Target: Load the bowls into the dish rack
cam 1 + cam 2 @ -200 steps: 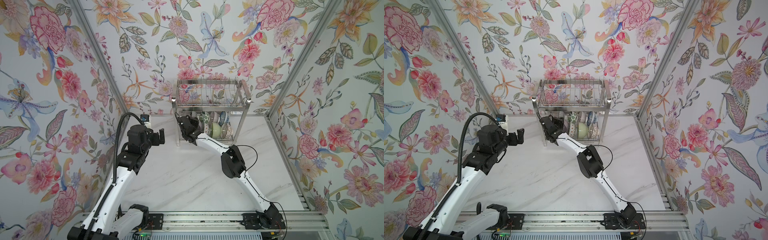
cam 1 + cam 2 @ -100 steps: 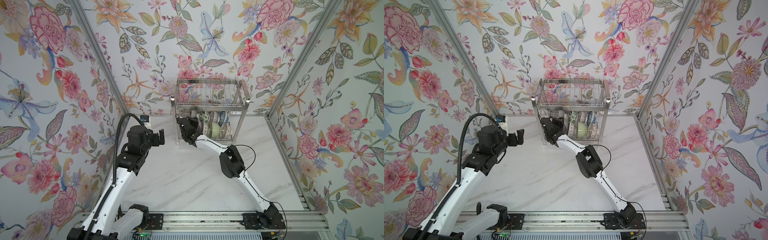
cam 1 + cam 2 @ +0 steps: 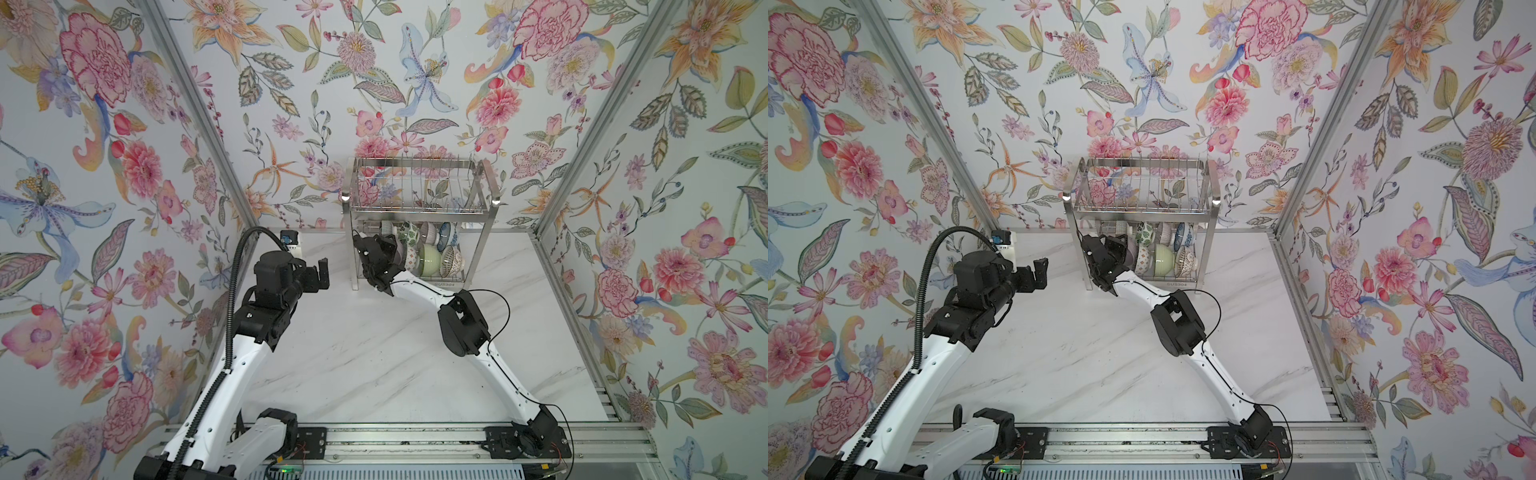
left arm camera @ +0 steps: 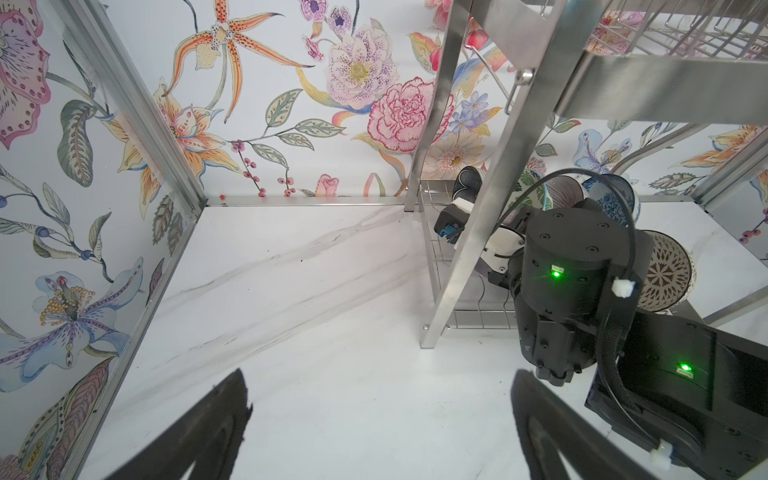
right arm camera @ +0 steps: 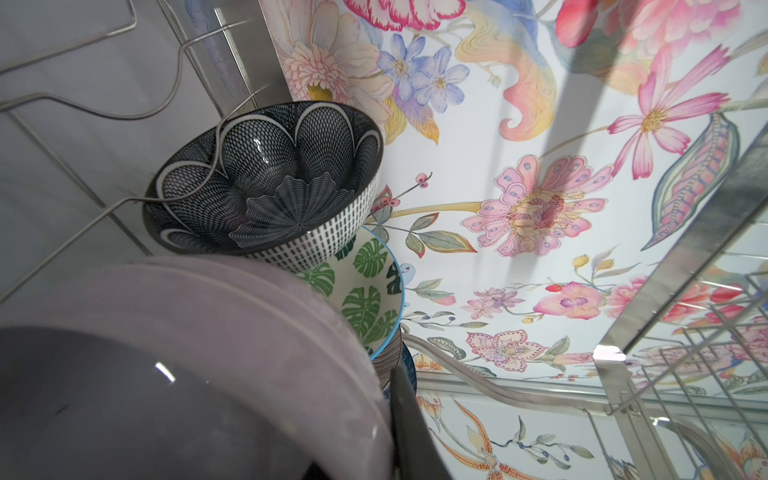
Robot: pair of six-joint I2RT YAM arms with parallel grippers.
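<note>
The dish rack stands at the back wall. Several bowls rest on edge on its lower shelf, among them a green bowl and a brown lattice bowl. My right gripper reaches into the left end of that shelf, shut on the rim of a lilac bowl. One finger shows against the rim; the other is hidden. Just behind sit a dark flower bowl and a leaf-print bowl. My left gripper hangs open and holds nothing, left of the rack.
The rack's front left leg stands between my left gripper and the right arm's wrist. The rack's upper tier holds no bowls. Floral walls close in the marble table on three sides.
My right gripper with the lilac bowl has shifted only slightly at the rack's lower shelf. The left arm has not moved.
</note>
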